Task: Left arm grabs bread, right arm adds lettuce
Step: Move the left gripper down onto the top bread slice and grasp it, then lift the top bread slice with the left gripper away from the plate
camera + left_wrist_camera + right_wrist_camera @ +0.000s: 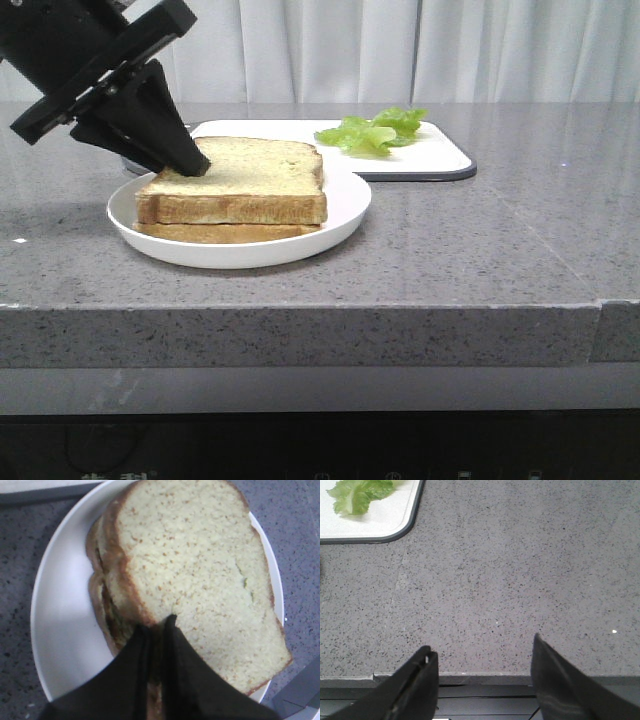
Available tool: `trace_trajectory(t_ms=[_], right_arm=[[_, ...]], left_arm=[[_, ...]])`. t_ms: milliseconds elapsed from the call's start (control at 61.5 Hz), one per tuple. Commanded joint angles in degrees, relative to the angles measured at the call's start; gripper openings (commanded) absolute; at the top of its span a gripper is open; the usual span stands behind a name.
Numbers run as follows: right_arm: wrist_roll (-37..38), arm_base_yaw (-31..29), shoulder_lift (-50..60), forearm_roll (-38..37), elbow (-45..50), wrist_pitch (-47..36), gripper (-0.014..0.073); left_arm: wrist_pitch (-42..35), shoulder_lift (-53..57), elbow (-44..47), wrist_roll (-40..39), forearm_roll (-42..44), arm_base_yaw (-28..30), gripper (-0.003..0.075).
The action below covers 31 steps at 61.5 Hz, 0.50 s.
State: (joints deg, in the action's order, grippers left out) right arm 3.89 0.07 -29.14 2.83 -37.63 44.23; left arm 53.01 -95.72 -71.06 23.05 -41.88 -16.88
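So the bread-grabbing step is what's being worked on here, and the lettuce part hasn't been touched yet. Two slices are stacked on a white plate (340, 215) sitting on the left half of the grey counter (500, 250), and the top slice, the bread (250, 170), is being pinched at its left edge by the left arm (190, 160), which comes down at a slant from the upper left. In the left wrist view the two black fingers (182, 675) are seen pressed nearly together with only a thin slit between them, tips right on the crust, so it looks like the slice's edge is clamped, though how much of it is actually caught can't be told from these shots. The bread isn't lifted yet as far as can be judged; it lies flat on the lower slice (220, 232). The lettuce (375, 130) is parked on a white cutting board (440, 160) just behind and to the right of the plate, untouched. The right gripper (485, 667) is seen only in its own wrist view, held well apart from everything at the near edge of the counter, fingers spread wide with nothing between them. Next move, probably: the top slice gets raised or tipped up by the left arm so the lower slice is exposed, then the right arm has to be sent far and left to the board for the leaf. A soft crust in a thin pinch could tear or slip, so a slow lift seems wise.
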Motion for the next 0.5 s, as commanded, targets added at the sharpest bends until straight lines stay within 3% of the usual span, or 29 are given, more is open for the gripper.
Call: trace_trajectory(t_ms=[0, 260, 488], right_arm=[[-0.2, -0.3, -0.5, -0.4, -1.5, -3.7, 0.0438], [-0.2, -0.3, -0.5, 0.2, -1.5, -3.3, 0.0438], [-0.2, -0.3, -0.5, 4.0, -1.5, -2.8, 0.0438]], left_arm=[[2.1, 3.7, -3.1, -0.2, -1.7, -0.1, -0.002], [1.8, 14.2, -4.4, -0.2, -1.0, -0.1, -0.002], [-0.5, 28.6, 1.8, -0.2, 2.0, 0.4, -0.002]])
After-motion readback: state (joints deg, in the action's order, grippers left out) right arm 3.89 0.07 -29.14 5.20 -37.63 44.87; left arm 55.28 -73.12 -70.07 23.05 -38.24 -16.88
